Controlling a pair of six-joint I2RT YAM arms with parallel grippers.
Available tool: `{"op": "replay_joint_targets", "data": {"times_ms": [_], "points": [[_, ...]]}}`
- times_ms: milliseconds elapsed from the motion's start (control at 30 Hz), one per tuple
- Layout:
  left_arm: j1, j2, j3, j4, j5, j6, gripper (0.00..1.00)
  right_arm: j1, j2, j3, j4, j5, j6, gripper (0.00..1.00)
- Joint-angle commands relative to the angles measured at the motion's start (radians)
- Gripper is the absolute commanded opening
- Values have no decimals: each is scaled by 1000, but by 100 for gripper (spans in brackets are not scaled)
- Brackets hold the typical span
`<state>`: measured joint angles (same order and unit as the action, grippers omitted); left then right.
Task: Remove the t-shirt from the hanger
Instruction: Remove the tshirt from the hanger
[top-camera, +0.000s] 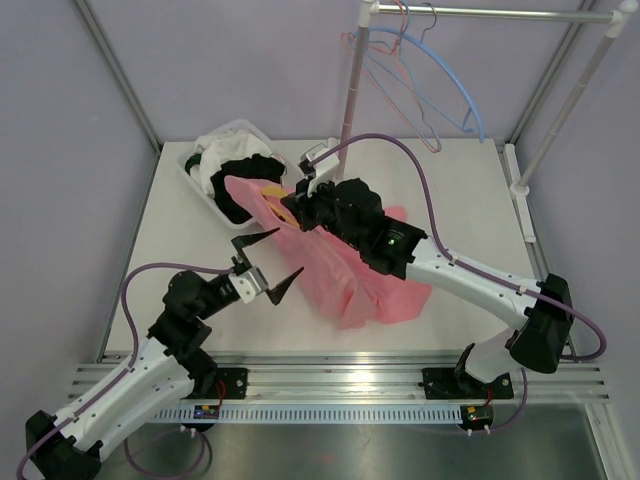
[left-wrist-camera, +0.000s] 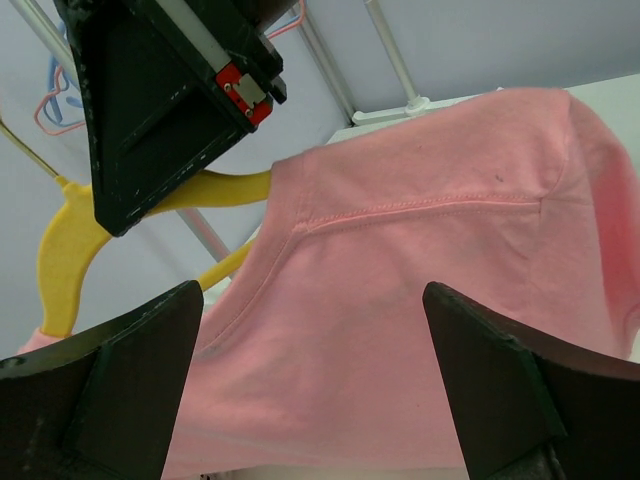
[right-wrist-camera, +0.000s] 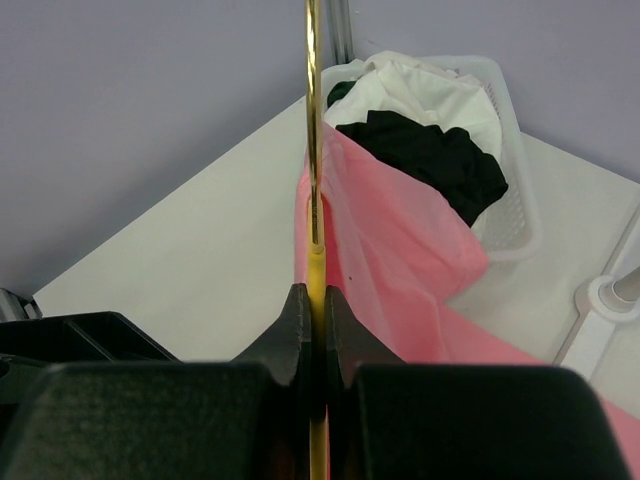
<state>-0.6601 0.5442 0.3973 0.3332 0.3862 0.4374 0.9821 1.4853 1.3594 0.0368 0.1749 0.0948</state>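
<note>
A pink t-shirt (top-camera: 350, 270) hangs on a yellow hanger (top-camera: 272, 190) and drapes down onto the table. My right gripper (top-camera: 298, 207) is shut on the yellow hanger (right-wrist-camera: 318, 270) and holds it up above the table. In the left wrist view the hanger (left-wrist-camera: 70, 250) comes out of the shirt's neck (left-wrist-camera: 400, 290). My left gripper (top-camera: 268, 262) is open just left of the shirt, its fingers either side of the pink cloth and not touching it.
A white basket (top-camera: 205, 185) with black and white clothes stands at the back left. A garment rack (top-camera: 480, 14) with empty blue and pink hangers (top-camera: 420, 80) stands at the back right. The table edge runs along the left.
</note>
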Motion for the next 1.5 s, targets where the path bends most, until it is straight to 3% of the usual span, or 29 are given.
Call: {"op": "replay_joint_targets", "data": {"times_ms": [0, 267, 500, 667, 767, 867, 1000, 1067, 1467], "points": [[-13, -4, -8, 67, -23, 20, 95, 20, 9, 50, 120, 20, 6, 0], [-21, 14, -2, 63, -38, 23, 90, 55, 56, 83, 130, 21, -26, 0], [-21, 45, 28, 24, -15, 18, 75, 76, 70, 76, 172, 18, -61, 0], [-21, 53, 34, 15, -15, 20, 50, 84, 79, 84, 169, 20, -79, 0], [-21, 57, 38, 13, -20, 18, 47, 90, 79, 83, 173, 20, -83, 0], [-21, 62, 43, 12, -27, 14, 37, 92, 84, 89, 167, 18, -87, 0], [-21, 65, 51, 6, -30, 0, 7, 93, 87, 87, 178, 26, -89, 0], [-21, 62, 55, 4, -38, -14, 0, 93, 89, 84, 181, 35, -89, 0], [2, 62, 155, -62, -190, -166, 0, 93, 84, 27, 271, 121, -216, 0]]}}
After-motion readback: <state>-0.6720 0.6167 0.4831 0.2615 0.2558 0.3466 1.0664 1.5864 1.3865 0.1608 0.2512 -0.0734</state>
